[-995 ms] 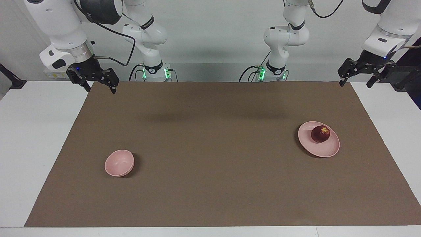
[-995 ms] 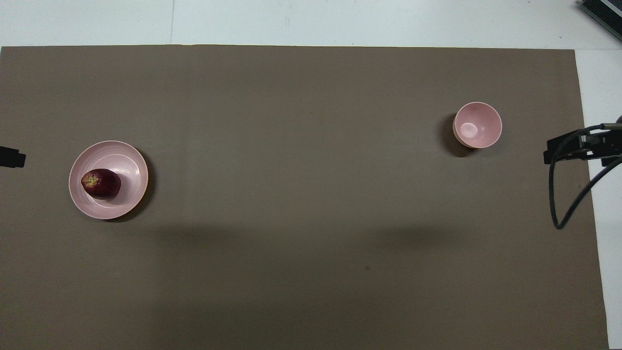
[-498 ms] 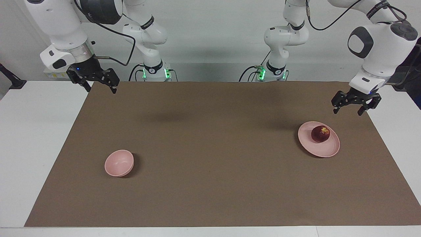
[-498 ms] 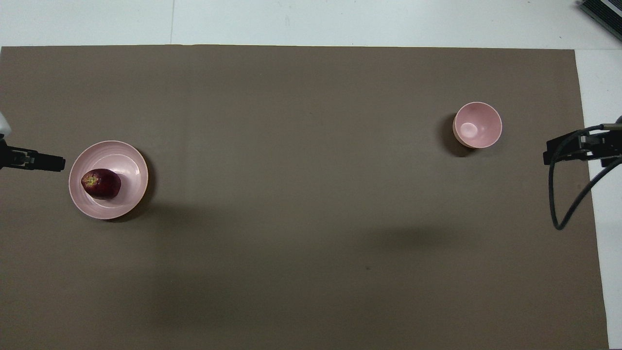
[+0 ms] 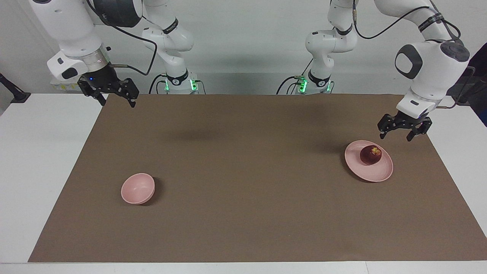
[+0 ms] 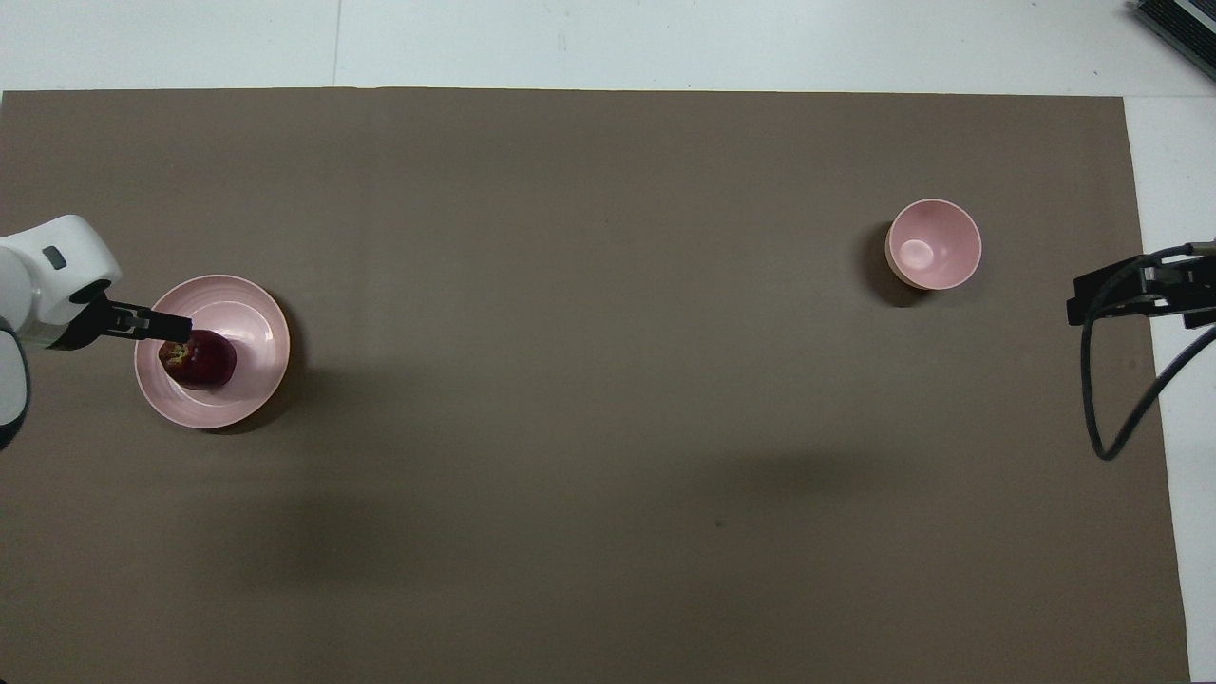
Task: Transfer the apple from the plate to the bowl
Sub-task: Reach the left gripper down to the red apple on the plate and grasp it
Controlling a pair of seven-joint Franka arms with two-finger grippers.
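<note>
Dark-red apple [image 5: 371, 155] sits on plate [image 5: 368, 175], right of facing frame, untouched | left gripper [image 5: 398, 131] hangs spread above plate's robot-side rim, apparently lining up a grasp | bowl [image 5: 137, 188] lower left, empty, well apart | right gripper [image 5: 112, 96] waits upper left, spread, over mat [image 5: 251, 179] edge.

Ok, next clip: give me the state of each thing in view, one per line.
apple: on the plate, ungrasped.
plate: flat on the mat, holding the apple.
bowl: upright, empty, toward the right arm's end.
left hand: open, in the air by the plate.
right hand: open, waiting over the mat's edge.
</note>
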